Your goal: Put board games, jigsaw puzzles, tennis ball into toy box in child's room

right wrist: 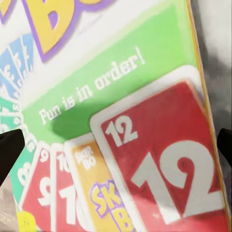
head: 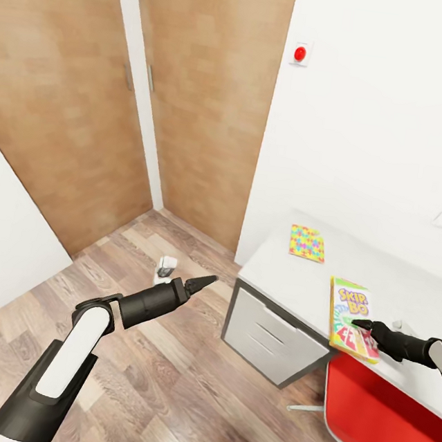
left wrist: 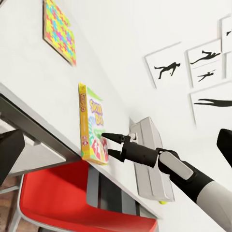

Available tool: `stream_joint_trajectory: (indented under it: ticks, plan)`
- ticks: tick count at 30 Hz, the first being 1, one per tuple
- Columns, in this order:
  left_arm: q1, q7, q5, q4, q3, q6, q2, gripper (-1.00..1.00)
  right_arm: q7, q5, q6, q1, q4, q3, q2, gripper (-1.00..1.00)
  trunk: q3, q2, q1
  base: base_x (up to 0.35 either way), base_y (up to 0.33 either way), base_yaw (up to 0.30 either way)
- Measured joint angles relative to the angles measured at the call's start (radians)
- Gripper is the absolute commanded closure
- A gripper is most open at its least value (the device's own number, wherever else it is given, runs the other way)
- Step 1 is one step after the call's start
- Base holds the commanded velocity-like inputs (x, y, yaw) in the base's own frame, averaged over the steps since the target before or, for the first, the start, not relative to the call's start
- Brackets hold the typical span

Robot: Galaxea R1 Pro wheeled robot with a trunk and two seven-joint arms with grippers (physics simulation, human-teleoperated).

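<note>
A Skip-Bo board game box (head: pixel 350 313) lies flat near the front edge of the white table (head: pixel 290 275). My right gripper (head: pixel 363 326) is open just above its red-card end, fingers apart, box (left wrist: pixel 93 126) beside the fingertips. Close up, the box lid (right wrist: pixel 121 121) lies between the two dark fingertips (right wrist: pixel 9 152). A colourful jigsaw puzzle (head: pixel 307 243) lies farther along the table, also seen as puzzle (left wrist: pixel 60 30). My left gripper (head: pixel 200 284) hangs open and empty over the floor, apart from the table. A long grey-white box (left wrist: pixel 151 162) stands behind the right gripper (left wrist: pixel 110 145).
A red chair (head: pixel 380 416) is tucked under the table below my right arm. Grey drawers (head: pixel 272 339) sit under the table's left end. Wooden doors (head: pixel 196 92) and wood floor (head: pixel 177 396) lie to the left. Framed pictures (left wrist: pixel 166 70) hang on the wall.
</note>
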Motion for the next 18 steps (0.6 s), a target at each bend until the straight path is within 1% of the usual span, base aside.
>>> stream_joint_trajectory:
  ticks: [7,10,18]
  plan:
    - [0.0,0.0,0.0,0.0,0.0,0.0,0.0,-1.0,0.001,0.0,0.0,0.0,0.0,0.0,0.0,-1.0,0.0,0.0,0.0,0.0,0.0,0.249]
    - [0.0,-0.001,0.0,0.0,0.0,0.0,0.0,-1.0,0.001,0.0,0.0,0.0,0.0,0.0,0.0,-1.0,0.0,0.0,0.0,0.0,0.0,0.196]
    - [0.0,-0.001,0.0,0.0,0.0,0.0,0.0,-1.0,0.002,-0.001,0.0,0.0,0.0,0.0,0.0,-1.0,0.0,0.0,0.0,0.0,0.0,0.082]
